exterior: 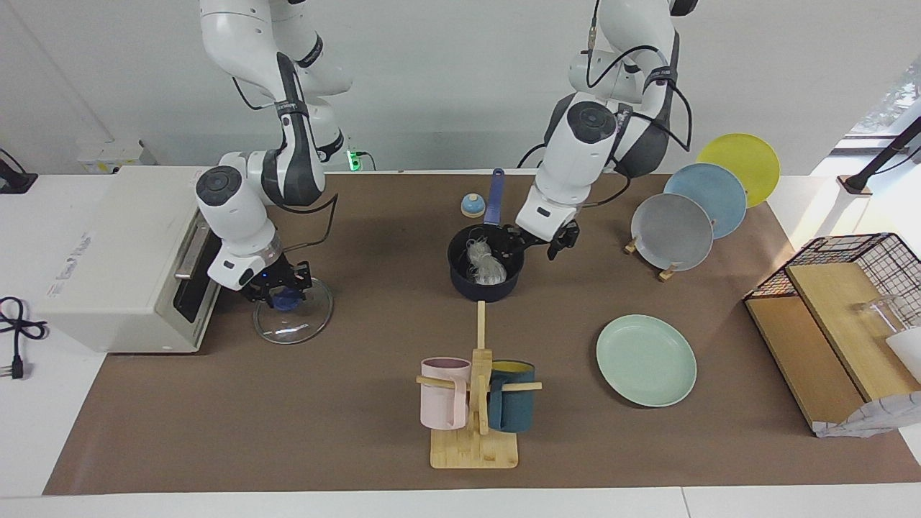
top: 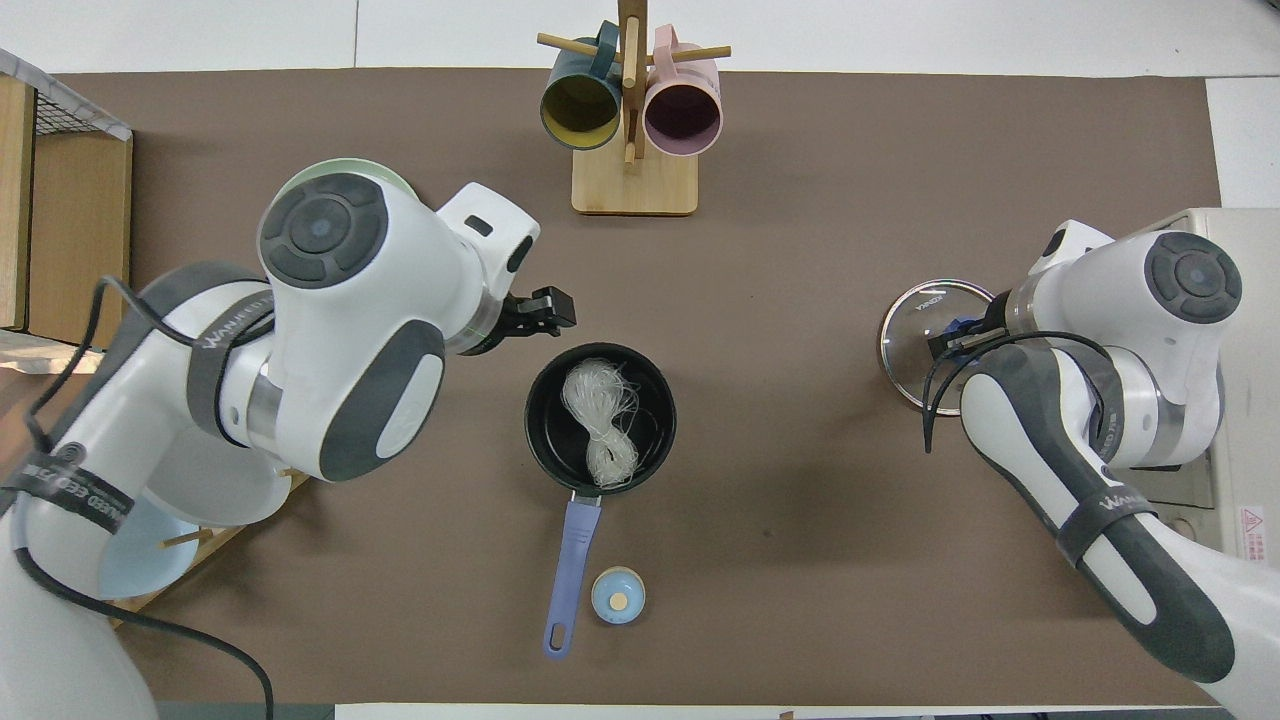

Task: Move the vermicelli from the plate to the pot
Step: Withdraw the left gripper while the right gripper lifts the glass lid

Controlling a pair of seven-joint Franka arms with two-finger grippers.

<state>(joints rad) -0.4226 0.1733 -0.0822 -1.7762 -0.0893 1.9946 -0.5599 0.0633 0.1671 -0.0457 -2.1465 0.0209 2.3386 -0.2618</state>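
Note:
The vermicelli (exterior: 483, 262) lies as a whitish tangle inside the dark navy pot (exterior: 460, 279), also in the overhead view (top: 600, 420). The pot (top: 548, 445) stands mid-table, its blue handle pointing toward the robots. The mint-green plate (exterior: 646, 360) is bare, farther from the robots toward the left arm's end; from overhead only its rim (top: 350, 163) shows under the left arm. My left gripper (exterior: 540, 243) is open and empty beside the pot's rim (top: 545, 310). My right gripper (exterior: 282, 291) is shut on the blue knob of a glass lid (exterior: 309, 324) resting on the table.
A mug rack (exterior: 478, 432) with a pink and a teal mug stands farther out than the pot. A small bell (exterior: 473, 206) sits beside the pot handle. Grey, blue and yellow plates (exterior: 673, 232) stand in a rack. A toaster oven (exterior: 122, 252) is beside the lid.

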